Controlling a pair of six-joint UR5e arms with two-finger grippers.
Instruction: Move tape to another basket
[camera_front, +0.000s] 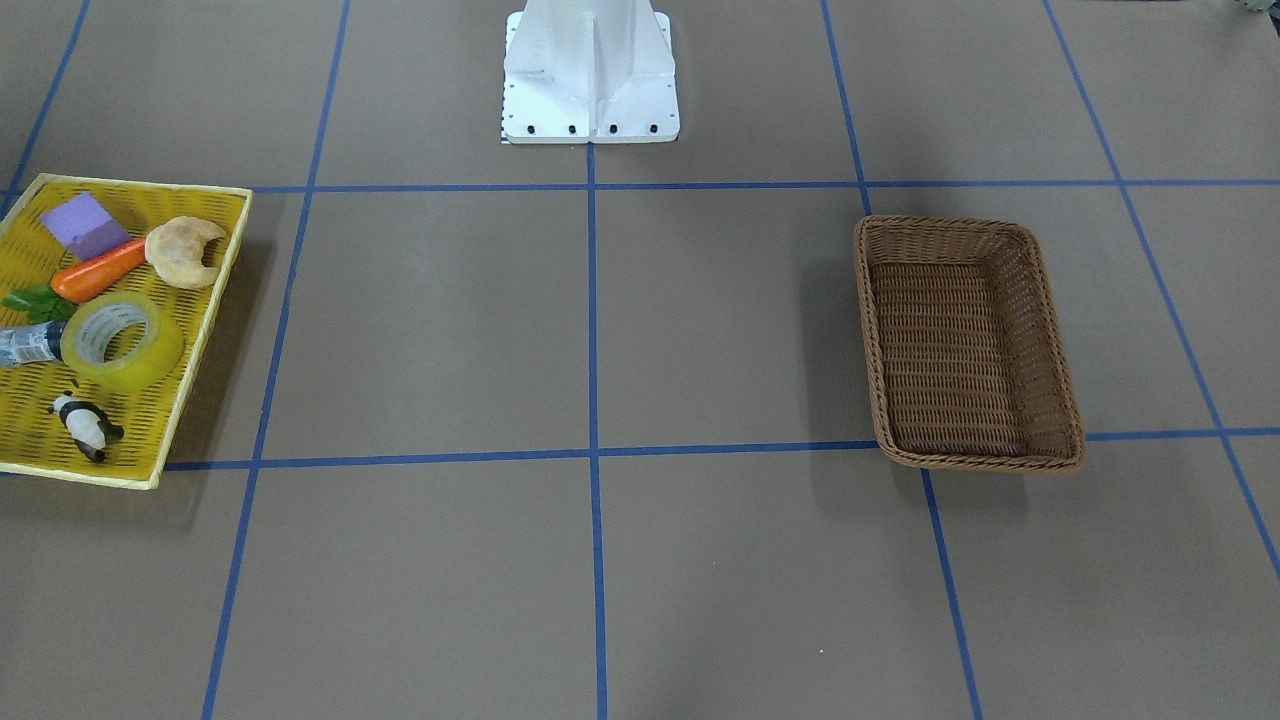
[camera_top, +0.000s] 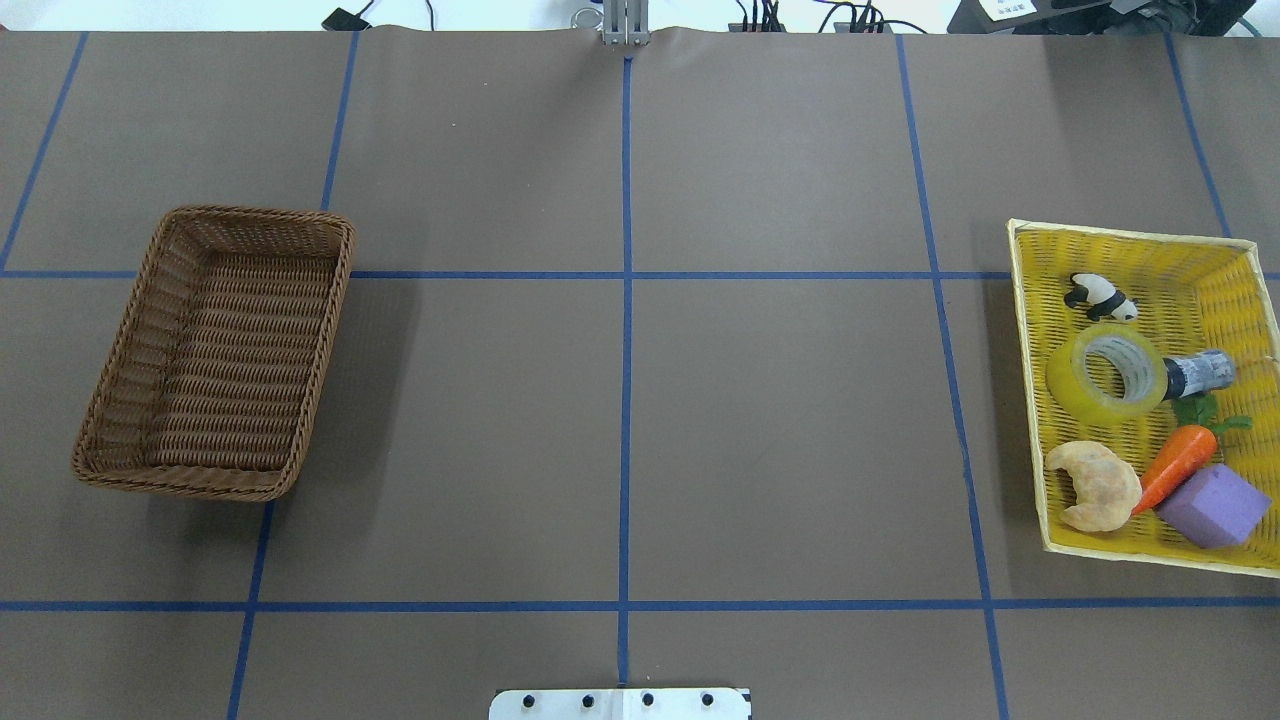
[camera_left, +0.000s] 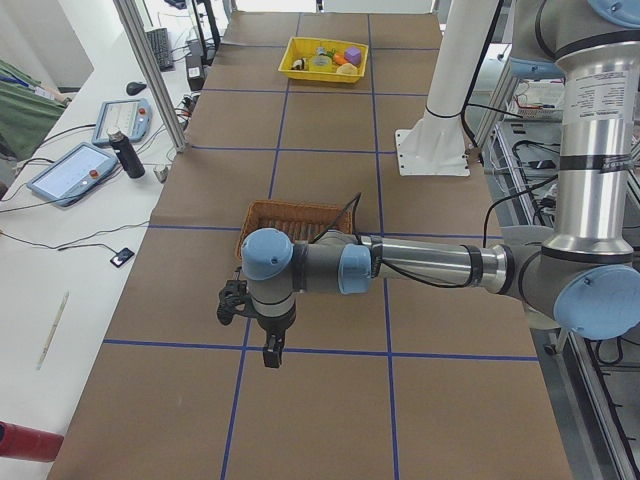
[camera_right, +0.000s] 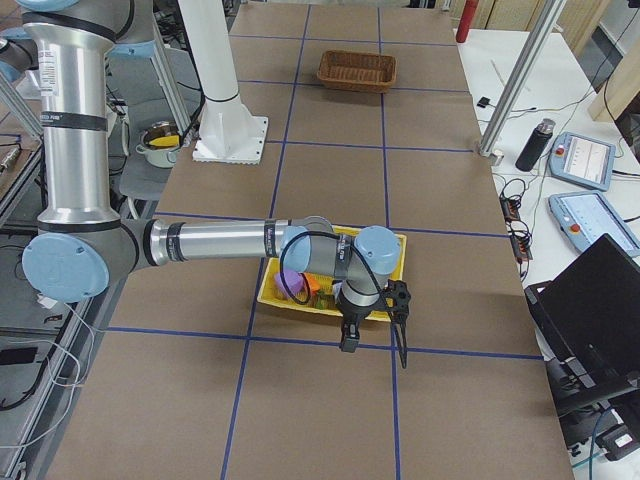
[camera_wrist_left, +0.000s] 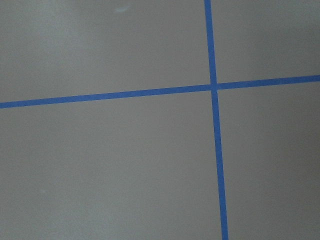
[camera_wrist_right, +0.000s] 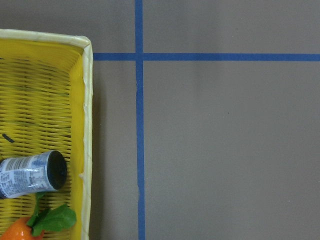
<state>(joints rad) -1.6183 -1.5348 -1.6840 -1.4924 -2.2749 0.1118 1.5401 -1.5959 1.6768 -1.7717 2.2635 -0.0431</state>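
The tape (camera_front: 150, 366), a yellow-green roll with a whitish core, lies flat in the yellow mesh tray (camera_front: 214, 312); it also shows in the overhead view (camera_top: 1068, 386). The brown wicker basket (camera_front: 968, 340) stands empty on the other side of the table (camera_top: 215, 350). My left gripper (camera_left: 268, 350) hangs above the table just beyond the basket's outer end (camera_left: 290, 215). My right gripper (camera_right: 375, 348) hangs just outside the tray's outer edge. Both show only in the side views, so I cannot tell whether they are open or shut.
The tray also holds a croissant (camera_top: 1095, 485), a carrot (camera_top: 1175, 465), a purple block (camera_top: 1212, 505), a toy panda (camera_top: 1100, 297) and a small bottle (camera_top: 1200, 372) that touches the tape. The robot's white base (camera_front: 590, 70) stands at mid-table. Blue tape lines grid the brown surface.
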